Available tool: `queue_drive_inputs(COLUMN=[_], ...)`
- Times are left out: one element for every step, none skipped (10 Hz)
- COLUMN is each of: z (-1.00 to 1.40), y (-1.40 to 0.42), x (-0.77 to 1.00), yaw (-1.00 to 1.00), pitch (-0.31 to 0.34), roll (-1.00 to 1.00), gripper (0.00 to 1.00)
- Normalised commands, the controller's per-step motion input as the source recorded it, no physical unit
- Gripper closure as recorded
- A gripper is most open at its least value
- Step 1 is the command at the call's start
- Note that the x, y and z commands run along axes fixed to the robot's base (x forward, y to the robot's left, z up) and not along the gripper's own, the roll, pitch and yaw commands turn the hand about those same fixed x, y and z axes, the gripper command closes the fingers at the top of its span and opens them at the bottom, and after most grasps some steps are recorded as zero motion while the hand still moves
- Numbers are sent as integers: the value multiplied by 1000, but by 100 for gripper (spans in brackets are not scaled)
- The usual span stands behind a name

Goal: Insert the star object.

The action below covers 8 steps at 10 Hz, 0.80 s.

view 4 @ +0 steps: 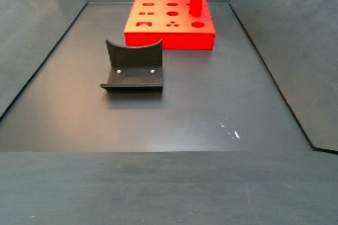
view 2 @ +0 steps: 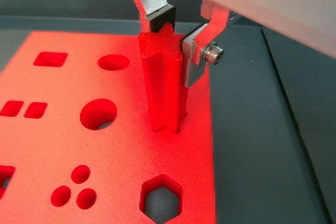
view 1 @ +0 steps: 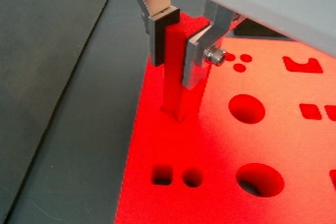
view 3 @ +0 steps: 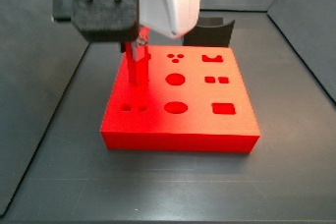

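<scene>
Most of the job looks done: the pincer [view 2: 176, 33] is clamped on the peg [view 2: 163, 85], which stands upright on the red block [view 2: 59, 120], its lower end apparently entering a hole near the block's edge; full seating and release remain.

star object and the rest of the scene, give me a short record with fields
star object: slim red peg, upright, lower end on or in the block's top near one edge; seating depth cannot be told
claw: over the block, silver fingers shut on the peg's upper part
red block: flat block with shaped holes, on the dark floor
fixture: dark L-shaped bracket, on the floor apart from the block
insertion: not confirmed from these views
</scene>
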Motion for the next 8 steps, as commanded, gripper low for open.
queue_drive_inputs(z=[-31, -100, -423, -811, -866, -809, -840, -977], y=[0, 0, 0, 0, 0, 0, 0, 0], x=[0, 43, 0, 20, 0, 49, 111, 60], yaw=[0, 0, -94, -154, -171, -60, -83, -103], pitch=[-4, 0, -71, -141, -170, -69, -20, -29], roll=[0, 59, 0, 0, 20, 0, 0, 34], gripper=[100, 100, 100, 100, 100, 100, 100, 100])
